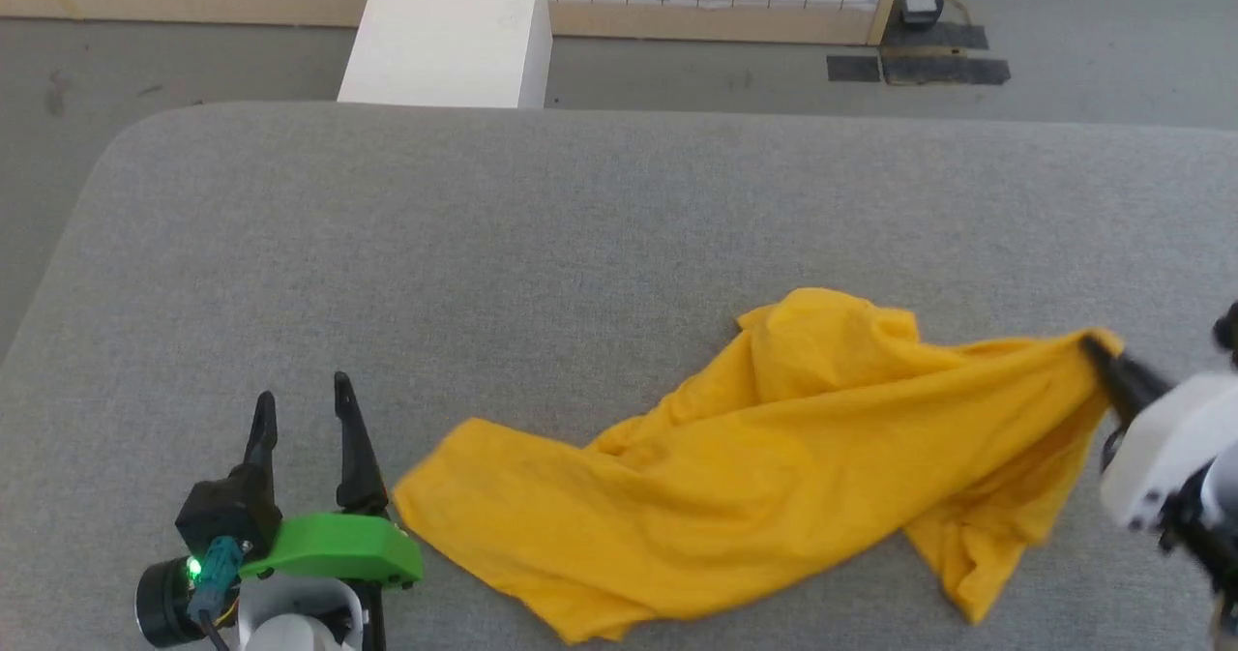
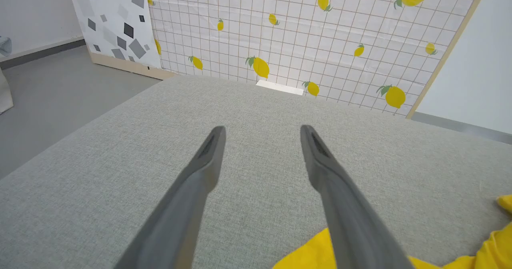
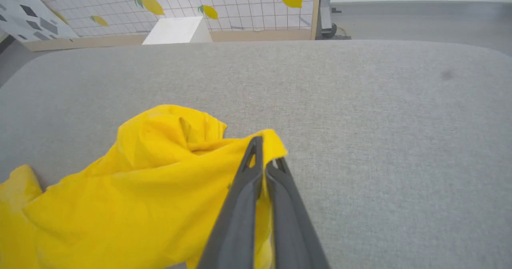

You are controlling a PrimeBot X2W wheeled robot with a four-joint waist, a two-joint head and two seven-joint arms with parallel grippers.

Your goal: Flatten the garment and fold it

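So far left, the left gripper [image 1: 302,390] sits low over the grey bench [image 1: 580,225] with its fingers spread wide and nothing between them. In the left wrist view there's just bare grey fabric showing in the gap, plus a bit of yellow poking in by the right finger. The green part of its wrist is just beside the near-left corner of the garment [image 1: 754,477]; can't tell if they're actually touching.

The garment is a bright yellow tee, lying rumpled on the near half of the bench. It runs in a long diagonal band from that corner up and to the right, with a bunched hump near the middle and a loose flap trailing down toward the near edge on the right. Plain yellow side up, lots of creases.

Far right, the right gripper [image 1: 1098,349] has its fingers pinched together on the tee's right-hand end. In the right wrist view the cloth is clamped between them and peeks out past the tips.

Beyond the far edge there's a white box [image 1: 450,32] on the floor and a lemon-print grid panel [image 2: 320,41] behind it.
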